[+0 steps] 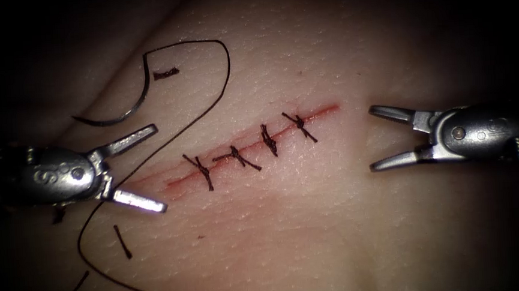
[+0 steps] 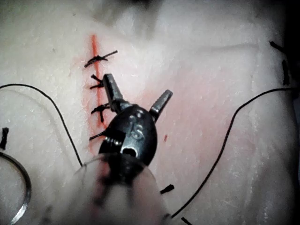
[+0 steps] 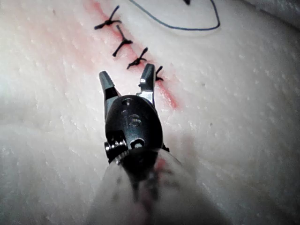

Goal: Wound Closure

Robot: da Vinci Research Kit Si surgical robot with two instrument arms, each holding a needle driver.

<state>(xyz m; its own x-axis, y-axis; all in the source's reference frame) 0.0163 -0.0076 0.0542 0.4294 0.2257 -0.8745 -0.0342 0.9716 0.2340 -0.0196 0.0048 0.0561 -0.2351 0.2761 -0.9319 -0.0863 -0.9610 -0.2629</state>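
So four knotted stitches (image 1: pixel 251 152) close the cut (image 1: pixel 323 110), my left tool (image 1: pixel 130 171) and right tool (image 1: pixel 385 138) gape empty, the needle (image 1: pixel 128 108) lying loose on the tissue (image 1: pixel 336 219).

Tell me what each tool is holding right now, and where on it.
Nothing. The left tool and right tool both have open, empty jaws. The needle lies free on the tissue, left of the cut, with its thread.
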